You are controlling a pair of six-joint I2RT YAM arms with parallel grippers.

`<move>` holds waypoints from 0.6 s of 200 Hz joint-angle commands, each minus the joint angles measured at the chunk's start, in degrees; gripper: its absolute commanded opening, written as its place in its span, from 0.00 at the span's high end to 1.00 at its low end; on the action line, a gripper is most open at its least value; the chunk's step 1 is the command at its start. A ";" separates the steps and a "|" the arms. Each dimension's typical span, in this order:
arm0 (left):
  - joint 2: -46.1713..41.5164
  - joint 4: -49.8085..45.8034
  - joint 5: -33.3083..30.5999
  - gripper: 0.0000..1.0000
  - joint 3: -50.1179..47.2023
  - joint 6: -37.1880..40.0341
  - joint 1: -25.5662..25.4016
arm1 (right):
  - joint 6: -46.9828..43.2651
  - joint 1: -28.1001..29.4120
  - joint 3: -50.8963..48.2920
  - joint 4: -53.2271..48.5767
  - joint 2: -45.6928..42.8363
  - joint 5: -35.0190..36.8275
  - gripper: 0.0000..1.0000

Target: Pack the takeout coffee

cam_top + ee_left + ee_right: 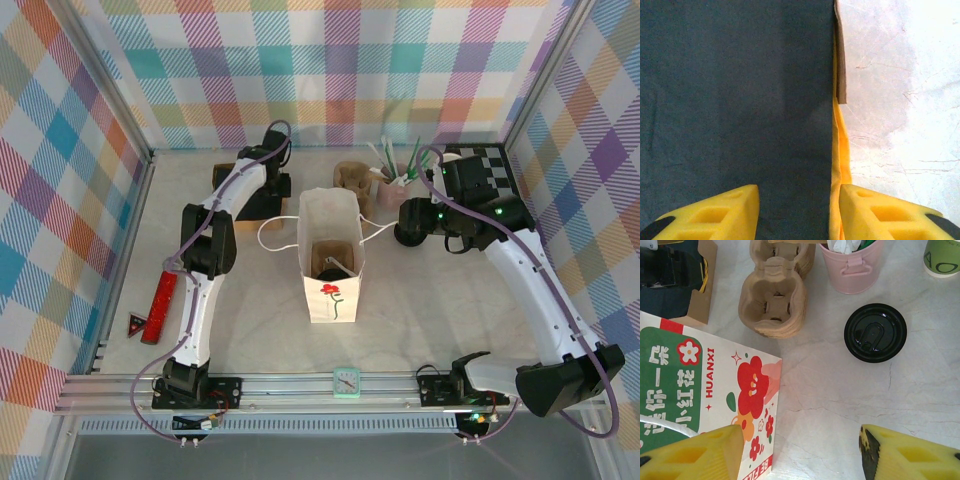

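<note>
Closest in the right wrist view are the two yellow fingers of the right gripper point(802, 455), at the bottom edge. They are spread wide and hold nothing. Up and to the right of them stands the takeout coffee point(875, 332) on the white table point(840, 405); from here we see its round black lid. A pink cup of straws point(852, 265) is just above it, and brown cup holders point(772, 297) are at the upper middle. The flower bag point(700, 385) fills the lower left.

In the left wrist view, the left gripper point(800, 210) is spread too, with nothing pinched. It hangs over a dark flat thing point(735, 90) with a yellow strip point(840, 145) along its edge.

In the top view the bag stands open in the middle. Something brown sits inside; I cannot tell what.

I think the job now is to grab the coffee. The right gripper should line up so the lid sits between its fingers. Then it should go down and squeeze the cup's side gently. It should miss the pink cup, keep the coffee upright, and lift it higher than the bag's top.
</note>
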 commanded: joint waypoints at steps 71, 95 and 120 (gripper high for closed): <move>1.32 -2.34 -0.43 0.67 1.38 0.78 -0.59 | -0.13 -0.68 -0.75 0.88 -0.28 -1.15 0.40; 1.41 -2.47 -0.01 0.75 1.37 0.82 -0.59 | -0.12 -0.68 -0.82 0.88 -0.36 -1.06 0.40; 1.35 -2.56 -0.21 0.80 1.41 1.04 -0.59 | -0.15 -0.69 -0.78 0.84 -0.45 -1.06 0.41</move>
